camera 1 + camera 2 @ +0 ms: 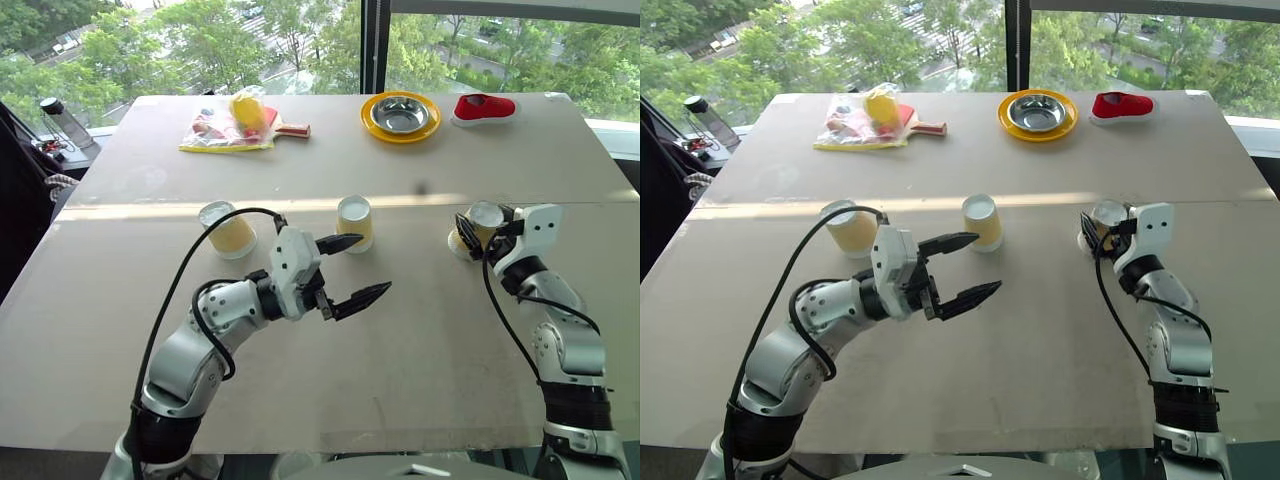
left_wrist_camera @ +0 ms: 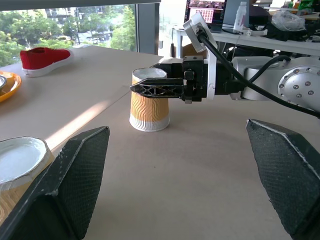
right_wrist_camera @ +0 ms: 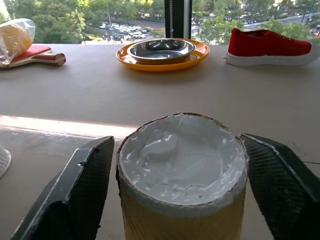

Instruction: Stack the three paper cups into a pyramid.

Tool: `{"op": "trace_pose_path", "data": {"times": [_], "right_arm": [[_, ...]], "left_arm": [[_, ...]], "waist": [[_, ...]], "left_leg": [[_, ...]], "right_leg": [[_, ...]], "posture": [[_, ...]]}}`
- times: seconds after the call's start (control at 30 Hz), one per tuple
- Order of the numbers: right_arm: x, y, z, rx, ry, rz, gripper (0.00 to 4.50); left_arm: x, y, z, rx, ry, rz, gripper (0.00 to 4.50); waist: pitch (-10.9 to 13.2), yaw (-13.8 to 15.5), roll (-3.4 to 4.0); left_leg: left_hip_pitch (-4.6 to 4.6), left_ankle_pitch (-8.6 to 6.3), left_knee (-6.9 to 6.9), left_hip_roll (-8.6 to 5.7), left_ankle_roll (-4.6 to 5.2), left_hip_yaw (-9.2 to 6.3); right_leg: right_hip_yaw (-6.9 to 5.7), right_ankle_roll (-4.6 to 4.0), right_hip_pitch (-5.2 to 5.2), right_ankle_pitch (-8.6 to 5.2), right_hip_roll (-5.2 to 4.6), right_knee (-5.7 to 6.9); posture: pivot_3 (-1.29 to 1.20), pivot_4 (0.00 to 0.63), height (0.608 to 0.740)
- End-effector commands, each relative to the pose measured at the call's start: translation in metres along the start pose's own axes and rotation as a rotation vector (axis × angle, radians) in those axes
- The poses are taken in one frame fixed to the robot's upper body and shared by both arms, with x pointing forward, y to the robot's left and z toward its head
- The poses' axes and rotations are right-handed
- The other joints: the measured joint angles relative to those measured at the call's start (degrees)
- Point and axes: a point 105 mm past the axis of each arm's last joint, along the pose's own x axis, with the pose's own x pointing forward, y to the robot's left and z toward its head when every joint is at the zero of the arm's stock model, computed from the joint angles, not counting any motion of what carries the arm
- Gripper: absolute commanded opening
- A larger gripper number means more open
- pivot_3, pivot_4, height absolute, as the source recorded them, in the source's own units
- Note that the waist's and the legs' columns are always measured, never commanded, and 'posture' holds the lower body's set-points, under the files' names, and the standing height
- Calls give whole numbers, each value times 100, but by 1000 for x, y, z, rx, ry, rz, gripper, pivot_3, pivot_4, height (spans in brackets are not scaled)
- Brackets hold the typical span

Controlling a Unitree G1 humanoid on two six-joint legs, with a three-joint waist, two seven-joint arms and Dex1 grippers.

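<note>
The right gripper [image 1: 470,232] hides most of the right cup [image 2: 149,102], a small tapered paper cup with wavy yellow-tan sides that stands upside down, white base up. One black finger [image 2: 156,88] crosses the upper part of this cup in the left wrist view, and in the right wrist view the two fingers stand at its two sides, very near the wall. If they already press the cup cannot be told.

The middle cup [image 1: 355,222], of the same kind, stands upside down near the centre of the beige table [image 1: 400,330]. The upper fingertip of the left gripper [image 1: 358,268] covers a small part of it in the head views. The left gripper's fingers are wide apart and hold nothing; it hangs at 6 o'clock of the middle cup. The left cup [image 1: 228,229] stands at 9 o'clock of the middle one, partly behind a black cable [image 1: 185,265].

Along the far edge, at 12 o'clock, are a yellow plate with a steel bowl [image 1: 400,115], a red shoe [image 1: 484,107] and a clear plastic bag with yellow content [image 1: 232,124], lying on a red paddle [image 1: 288,126] that is mostly covered.
</note>
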Motion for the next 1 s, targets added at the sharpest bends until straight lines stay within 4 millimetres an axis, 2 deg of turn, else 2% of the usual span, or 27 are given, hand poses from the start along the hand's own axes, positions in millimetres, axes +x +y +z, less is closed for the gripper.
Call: {"op": "trace_pose_path", "data": {"times": [0.03, 0.17, 0.27, 0.33, 0.47, 0.6, 0.8, 1.0], "right_arm": [[-1, 2, 9, -5, -36, 9, 2249], [0, 2, 9, -15, -37, 13, 2206], [2, 10, 12, -19, -43, 49, 2206], [5, 22, 15, -25, -45, 106, 2206], [14, 65, 18, 4, -49, 255, 2206], [22, 85, 13, 19, -39, 312, 2206], [35, 103, 6, 23, -30, 359, 2206], [42, 112, 1, 8, -20, 388, 2206]], "left_arm": [[0, -1, 11, 37, -38, -10, 4500], [-1, -1, 10, 38, -40, -6, 4500], [-4, -1, 8, 37, -38, 13, 4500], [-9, 0, 4, 31, -30, 52, 4500], [-31, 3, -10, -16, -6, 187, 4500], [-43, 8, -14, -4, 10, 264, 4500], [-49, 14, -11, -19, -25, 348, 4500], [-49, 12, -12, -13, -19, 349, 4500]], "waist": [[0, 0, 0], [0, 0, 0], [0, -3, 0], [0, -28, 0], [0, -87, 0], [0, -25, 1], [-1, 1, -1], [-1, -20, -1]], "left_leg": [[0, 0, 0, 0, 0, 0], [0, 0, 0, 0, 0, 0], [0, 0, 0, 0, 0, 0], [1, 0, -1, 0, 0, 1], [5, 0, -5, 1, 0, -2], [3, 0, 0, 1, 0, -7], [3, 0, 0, -2, 0, -6], [5, 0, -1, -1, 0, -6]], "right_leg": [[0, 0, 0, 0, 0, 0], [0, 0, 0, 0, 0, 0], [0, 0, 0, 0, 0, 0], [2, 0, 0, 0, 0, 0], [16, 0, -2, 0, 8, 3], [11, -2, -5, 1, 6, 3], [8, -2, -4, 2, 5, 0], [8, -3, -6, 2, 7, 3]], "posture": [[0, 150, 740], [0, 150, 740], [0, 150, 740], [0, 150, 740], [0, 150, 740], [0, 150, 740], [0, 150, 740], [0, 150, 740]]}}
